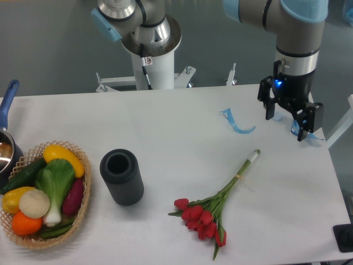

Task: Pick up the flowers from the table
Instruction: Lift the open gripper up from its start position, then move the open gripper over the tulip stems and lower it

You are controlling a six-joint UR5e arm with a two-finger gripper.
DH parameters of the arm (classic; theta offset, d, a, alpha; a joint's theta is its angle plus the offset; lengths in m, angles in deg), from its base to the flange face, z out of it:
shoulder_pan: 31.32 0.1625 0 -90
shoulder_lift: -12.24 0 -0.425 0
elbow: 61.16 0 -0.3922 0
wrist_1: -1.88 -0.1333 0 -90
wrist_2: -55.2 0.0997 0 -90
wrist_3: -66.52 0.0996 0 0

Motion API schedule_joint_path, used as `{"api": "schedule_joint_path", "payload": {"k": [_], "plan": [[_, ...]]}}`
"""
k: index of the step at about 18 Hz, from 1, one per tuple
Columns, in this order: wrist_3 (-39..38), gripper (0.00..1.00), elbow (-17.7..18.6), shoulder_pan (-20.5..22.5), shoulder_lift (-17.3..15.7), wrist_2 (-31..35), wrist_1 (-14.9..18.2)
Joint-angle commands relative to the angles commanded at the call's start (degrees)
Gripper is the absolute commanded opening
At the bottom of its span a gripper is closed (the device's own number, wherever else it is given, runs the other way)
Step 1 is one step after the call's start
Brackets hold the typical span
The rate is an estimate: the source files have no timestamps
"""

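The flowers (212, 210) lie flat on the white table (176, 127), right of centre near the front. Their red tulip heads point toward the front edge and the thin green stems run up and right to a pale tip. My gripper (287, 126) hovers above the table's far right, well beyond and to the right of the stem tip. Its two dark fingers are spread apart and hold nothing.
A dark upright cylinder (122, 177) stands left of the flowers. A wicker basket (83, 207) of vegetables sits at the front left, with a pot (6, 149) at the left edge. Blue tape strips (236, 122) lie near the gripper. The robot base (150, 49) rises behind the table.
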Motion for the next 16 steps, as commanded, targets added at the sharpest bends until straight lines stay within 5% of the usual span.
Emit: {"api": "schedule_joint_path", "payload": {"k": [5,10,16], "plan": [[0.0,1.0,2.7,0.0,-0.3,0.0,-2.6],[-0.7,1.0,8.1,0.2,-1.2,-0.9,-10.1],[-6.8,1.0,9.6,-0.3,-0.9,-2.4,-10.7]]}}
